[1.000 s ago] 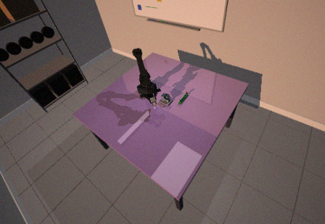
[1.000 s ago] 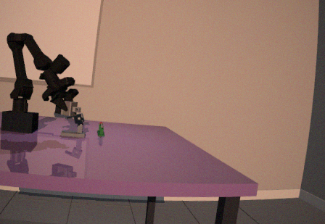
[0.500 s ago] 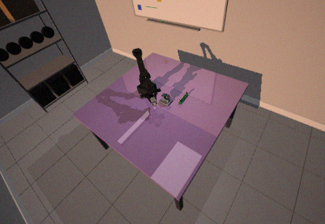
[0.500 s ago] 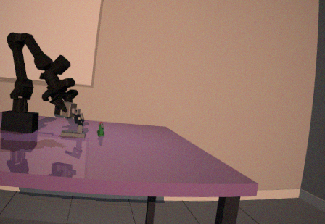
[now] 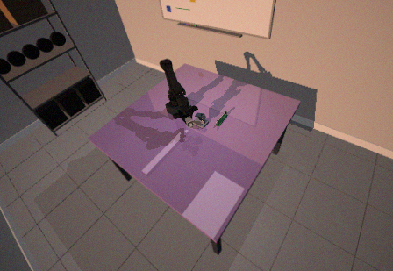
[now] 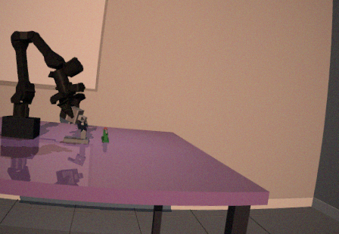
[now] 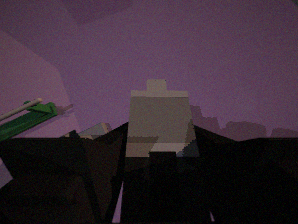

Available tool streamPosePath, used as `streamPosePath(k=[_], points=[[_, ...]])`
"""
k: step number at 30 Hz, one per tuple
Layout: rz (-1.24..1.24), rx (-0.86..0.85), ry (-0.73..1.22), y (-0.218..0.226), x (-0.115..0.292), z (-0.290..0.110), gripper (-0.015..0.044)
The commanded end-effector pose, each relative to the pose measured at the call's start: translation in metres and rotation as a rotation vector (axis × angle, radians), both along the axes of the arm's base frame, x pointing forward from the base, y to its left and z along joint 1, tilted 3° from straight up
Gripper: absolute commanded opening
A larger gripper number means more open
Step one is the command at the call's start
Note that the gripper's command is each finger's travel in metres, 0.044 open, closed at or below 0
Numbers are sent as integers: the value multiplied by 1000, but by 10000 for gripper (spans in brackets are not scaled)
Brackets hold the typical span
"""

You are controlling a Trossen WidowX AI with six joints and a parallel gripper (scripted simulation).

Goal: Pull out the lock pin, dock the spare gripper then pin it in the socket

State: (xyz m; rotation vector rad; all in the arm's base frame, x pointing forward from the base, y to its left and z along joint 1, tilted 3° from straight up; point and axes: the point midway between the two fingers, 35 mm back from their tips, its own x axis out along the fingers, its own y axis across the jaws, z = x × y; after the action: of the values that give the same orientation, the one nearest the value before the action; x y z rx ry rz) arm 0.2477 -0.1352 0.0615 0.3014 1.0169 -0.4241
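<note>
In the wrist view the gripper (image 7: 159, 150) is seen clamped on the spare gripper (image 7: 159, 120), a pale grey block with a small stub on its far end, held between the two dark fingers. This grip is shown only here; from the other two views the held block appears as a small pale patch under the dark arm. At the left edge of the wrist view the pin (image 7: 27, 119) is seen lying on the purple table (image 7: 225, 60), a green body with a pale shaft, well apart from the fingers.

From the exterior view the height is shown: the spare gripper (image 6: 76, 113) is held above the table (image 6: 159, 157), just over the mount (image 6: 77, 136), whose flat base rests on the surface. The green pin (image 6: 105, 135) lies just beside the mount.

From the top view the layout is given: gripper (image 5: 189, 121), mount (image 5: 201, 120) and pin (image 5: 221, 118) sit in a row near the table's middle. Whether the block touches the socket cannot be told, the parts being small and blurred.
</note>
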Motion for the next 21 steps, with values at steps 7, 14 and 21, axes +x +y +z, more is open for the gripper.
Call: streamPosePath(k=[7,14,21], points=[[57,47,103,14,11,9,0],[100,85,184,28,16,11,0],[142,118,265,44,20,15,0]])
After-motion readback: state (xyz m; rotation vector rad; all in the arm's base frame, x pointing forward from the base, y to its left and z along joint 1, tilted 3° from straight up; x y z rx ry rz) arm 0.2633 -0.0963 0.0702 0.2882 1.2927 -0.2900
